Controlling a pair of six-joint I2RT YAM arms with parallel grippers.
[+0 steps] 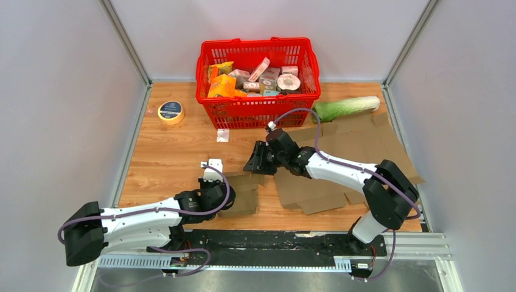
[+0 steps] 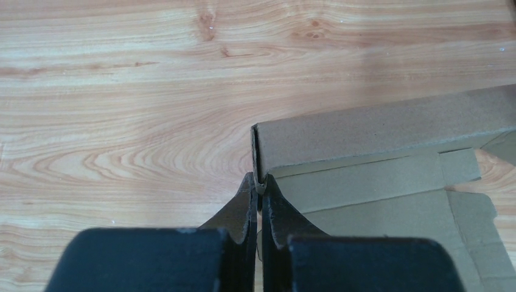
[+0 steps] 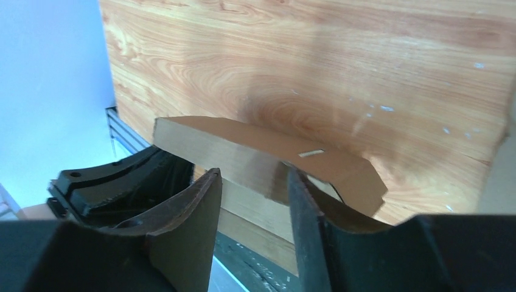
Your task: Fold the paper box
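From above, the tips of the left claw are hidden under its own wrist, so its grip shows only in its wrist view. The box [image 1: 244, 201] lies near the front middle of the counter [image 1: 176, 152], partly covered by the left arm, and its full outline is hard to make out.

In the left wrist view the left claw [image 2: 258, 182] is clenched on the box's near corner, where a raised wall meets flat flaps. The right side of the box is cut off by the frame.

In the right wrist view the right claw [image 3: 252, 176] is released. Its fingers [image 3: 201, 207] stand apart on either side of a lifted flap, and I cannot tell whether either pad touches it. Black hardware sits dim at the lower left.

There is bare counter left of the box and behind it. A red basket [image 1: 261, 112] of packets stands at the back edge. A tape roll [image 1: 171, 112] sits well apart at the back left, and a white scrap [image 1: 223, 135] lies just in front of the basket. To the right, flat cardboard [image 1: 359, 143] reaches the counter's right edge, with a green wrapped vegetable [image 1: 345, 107] behind it. Grey walls close in on three sides.

The box is matte brown card with crisp creases and notched tabs. The counter is pale wood grain, and the basket is plastic mesh.
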